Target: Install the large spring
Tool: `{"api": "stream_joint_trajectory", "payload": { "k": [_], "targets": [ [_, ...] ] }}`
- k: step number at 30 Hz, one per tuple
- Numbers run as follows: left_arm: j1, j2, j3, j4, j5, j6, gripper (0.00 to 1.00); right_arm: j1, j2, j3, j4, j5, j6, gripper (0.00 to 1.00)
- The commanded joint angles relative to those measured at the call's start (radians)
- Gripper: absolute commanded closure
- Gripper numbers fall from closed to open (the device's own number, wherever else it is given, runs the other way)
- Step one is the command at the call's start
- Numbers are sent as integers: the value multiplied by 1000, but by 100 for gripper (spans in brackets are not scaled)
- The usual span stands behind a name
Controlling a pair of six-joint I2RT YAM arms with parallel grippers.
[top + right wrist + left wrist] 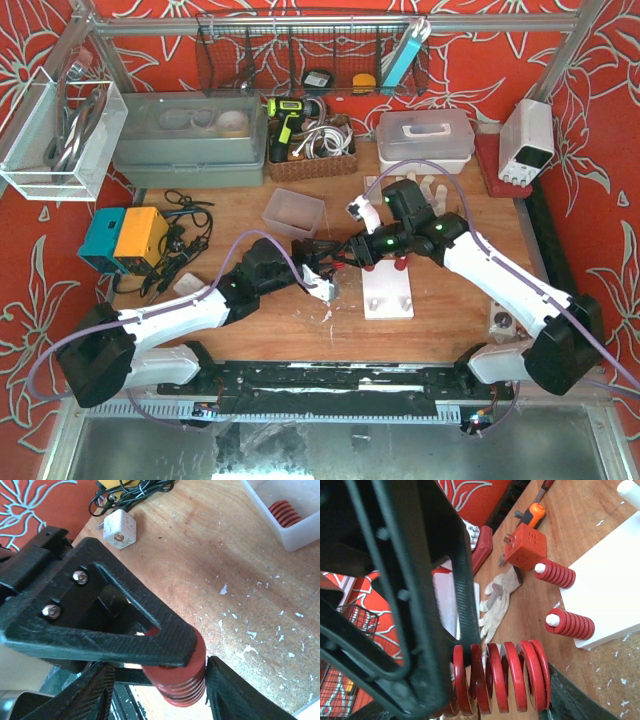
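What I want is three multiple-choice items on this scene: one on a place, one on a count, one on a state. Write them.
1. Where does the spare spring lie?
A on a shelf; B in the clear bin; C on the floor.
2. How many small springs stand on the white board?
A two; B one; C four.
3. The left claw is:
A open and empty; B shut on nothing; C shut on the large spring.

Key: B, the right wrist view shows it inside the bin's wall; A, the left wrist view shows two; C, its finger presses on the red coils.
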Motion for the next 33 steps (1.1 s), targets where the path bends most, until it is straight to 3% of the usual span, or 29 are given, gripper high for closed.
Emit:
{"api": "stream_joint_trajectory", "payload": {
  "k": [1, 5, 17, 21, 24, 27, 32, 33],
  "targets": [
    [-13, -31, 10, 82, 36, 3, 100, 18, 36, 36, -28, -11, -52, 47],
    [-13, -32, 5, 82, 47, 7, 100, 20, 34, 34, -39, 56, -59, 46],
    [-14, -29, -18, 112, 57, 12, 100, 20, 18, -21, 157, 39, 31, 61],
    [-13, -32, -27, 135, 73, 10, 100, 21, 36, -46, 226, -16, 44, 76],
    [-13, -34, -28, 144, 65, 12, 98, 20, 36, -69, 263, -61, 38, 96],
    [-14, -37, -27, 150, 39, 2, 85, 20, 8, -109, 300, -45, 16, 100],
    [-14, -36, -6, 131, -29, -68, 36, 20, -87, -188, 350, 124, -24, 100],
    [-14, -44, -7, 143, -30, -112, 22, 20, -104, -202, 368, 183, -27, 100]
  ]
}}
